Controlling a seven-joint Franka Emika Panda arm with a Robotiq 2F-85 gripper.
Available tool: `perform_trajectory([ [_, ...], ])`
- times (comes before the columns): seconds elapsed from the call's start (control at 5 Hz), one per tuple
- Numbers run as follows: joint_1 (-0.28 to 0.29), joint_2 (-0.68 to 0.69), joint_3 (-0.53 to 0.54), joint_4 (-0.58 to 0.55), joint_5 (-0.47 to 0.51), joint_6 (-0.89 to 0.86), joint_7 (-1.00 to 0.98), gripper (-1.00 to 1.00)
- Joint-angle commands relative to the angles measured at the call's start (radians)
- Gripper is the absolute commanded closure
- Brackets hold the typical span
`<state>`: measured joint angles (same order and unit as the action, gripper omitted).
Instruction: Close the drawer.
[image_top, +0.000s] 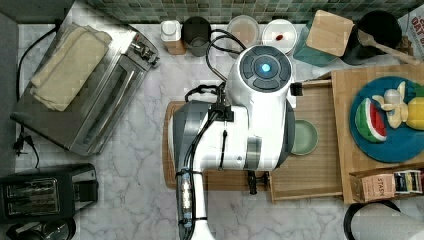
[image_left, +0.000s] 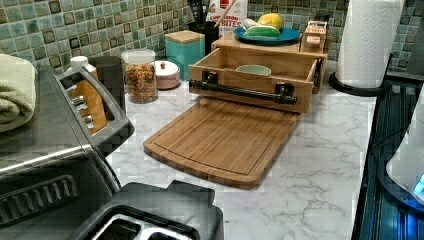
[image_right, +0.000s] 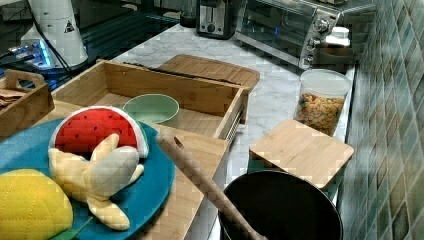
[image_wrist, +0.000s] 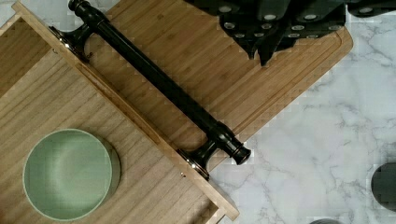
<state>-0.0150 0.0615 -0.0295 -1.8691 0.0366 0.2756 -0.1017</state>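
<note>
- In the left view, your cutting board (image_left: 224, 141) lies just before the open drawer (image_left: 257, 76); dipping low snags it.
- Its black handle (image_wrist: 159, 84) is round; pushing off-centre skews it.
- Green bowl (image_wrist: 69, 173) may slide.
- Gripper (image_wrist: 275, 25): closed; nothing appears held.

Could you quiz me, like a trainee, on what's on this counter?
1. True or false: the drawer is pulled open.
2. What sits inside the drawer? A) a green bowl B) a watermelon toy C) a jar of pasta
3. Fill in: the black handle hangs over the wooden ____.

Key:
1. True; it stands out from under the top with the blue plate.
2. A, the bowl.
3. Cutting board.
</note>
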Motion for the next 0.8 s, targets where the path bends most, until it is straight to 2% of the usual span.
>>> perform_trajectory([
  [0.2,0.010,-0.018,0.011,-0.048,-0.021,0.043,-0.025,1.00],
  [0.6,0.028,-0.067,0.040,-0.144,0.026,0.129,-0.327,1.00],
  [0.8,0.064,-0.122,0.069,-0.240,-0.010,0.231,-0.392,1.00],
])
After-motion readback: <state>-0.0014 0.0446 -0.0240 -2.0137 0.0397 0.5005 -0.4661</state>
